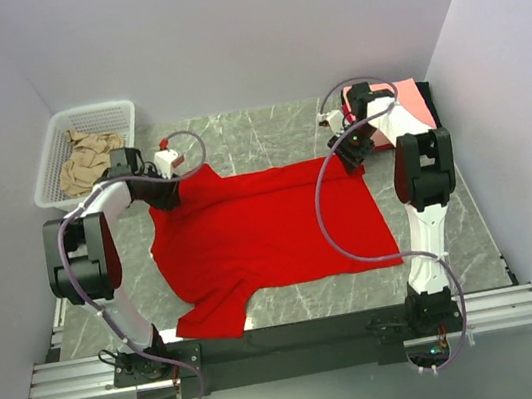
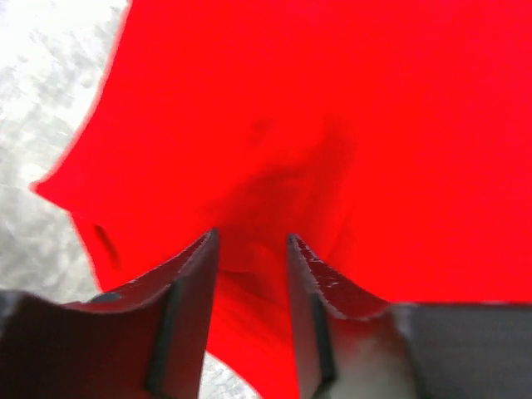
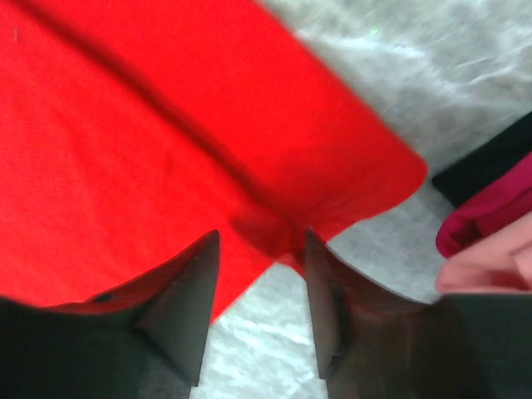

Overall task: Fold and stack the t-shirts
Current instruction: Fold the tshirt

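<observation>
Dark fingers (image 2: 187,291) of my left end effector (image 2: 249,241) stand part-spread, straddling a pucker at one far corner of the red t-shirt (image 1: 262,236). My right end effector (image 3: 259,237) matches it at the other corner, jaws apart, not clamped that I can see. From both, the shirt lies flat on the worktop (image 1: 265,129), trailing toward my bases. Matched corners, I reckon, so the fold comes over evenly. The salmon-pink shirt (image 1: 412,100) waits just beside my right one.
</observation>
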`<state>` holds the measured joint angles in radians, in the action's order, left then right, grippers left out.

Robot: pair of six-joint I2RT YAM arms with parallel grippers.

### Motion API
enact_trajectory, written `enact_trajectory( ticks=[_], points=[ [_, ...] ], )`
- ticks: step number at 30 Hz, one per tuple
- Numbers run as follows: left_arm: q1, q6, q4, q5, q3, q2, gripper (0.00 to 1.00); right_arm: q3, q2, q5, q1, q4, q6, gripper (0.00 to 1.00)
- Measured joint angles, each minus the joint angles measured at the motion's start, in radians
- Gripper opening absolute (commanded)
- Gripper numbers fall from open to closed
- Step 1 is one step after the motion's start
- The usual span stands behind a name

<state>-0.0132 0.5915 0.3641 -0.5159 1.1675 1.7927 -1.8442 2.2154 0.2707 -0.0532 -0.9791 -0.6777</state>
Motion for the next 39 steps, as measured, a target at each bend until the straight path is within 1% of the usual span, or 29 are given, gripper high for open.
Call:
enact_trajectory(
  ticks=[2,5,7,10,14,17,20,28,31,34,35,37,38,39],
  points=[
    [-0.006,-0.002,0.043,-0.004,0.056,0.013,0.54,-0.012,-0.001,-0.001,0.000,-0.030,-0.012,0.59],
    [-0.015,-0.015,0.086,-0.019,0.161,0.019,0.57,-0.058,-0.001,0.002,0.002,-0.058,-0.012,0.57],
    [-0.016,-0.039,0.097,-0.029,0.247,0.039,0.57,-0.101,-0.001,0.009,0.002,-0.070,-0.007,0.53],
    [-0.007,-0.080,0.090,-0.030,0.381,0.111,0.57,-0.171,0.000,0.020,0.002,-0.080,0.013,0.49],
    [0.025,-0.128,0.066,0.001,0.497,0.241,0.58,-0.251,0.013,0.036,0.002,-0.102,0.039,0.48],
    [0.062,-0.151,0.067,0.036,0.546,0.335,0.58,-0.273,0.039,0.041,0.002,-0.105,0.061,0.48],
    [0.096,-0.167,0.067,0.062,0.562,0.397,0.59,-0.272,0.072,0.042,0.002,-0.113,0.077,0.48],
    [0.158,-0.172,0.046,0.122,0.594,0.469,0.61,-0.256,0.088,0.039,0.002,-0.123,0.086,0.48],
    [0.172,-0.170,0.035,0.153,0.595,0.481,0.59,-0.256,0.088,0.037,0.002,-0.124,0.087,0.48],
    [0.180,-0.167,0.025,0.177,0.601,0.492,0.50,-0.256,0.088,0.036,0.002,-0.125,0.088,0.48],
    [0.182,-0.167,0.022,0.180,0.602,0.494,0.38,-0.256,0.088,0.037,0.002,-0.126,0.089,0.48],
    [0.184,-0.164,0.023,0.181,0.606,0.494,0.25,-0.257,0.088,0.037,0.002,-0.128,0.089,0.48],
    [0.185,-0.163,0.023,0.182,0.606,0.495,0.13,-0.257,0.088,0.037,0.002,-0.130,0.089,0.48],
    [0.185,-0.163,0.024,0.177,0.606,0.495,0.08,-0.257,0.088,0.037,0.002,-0.131,0.089,0.48]
  ],
)
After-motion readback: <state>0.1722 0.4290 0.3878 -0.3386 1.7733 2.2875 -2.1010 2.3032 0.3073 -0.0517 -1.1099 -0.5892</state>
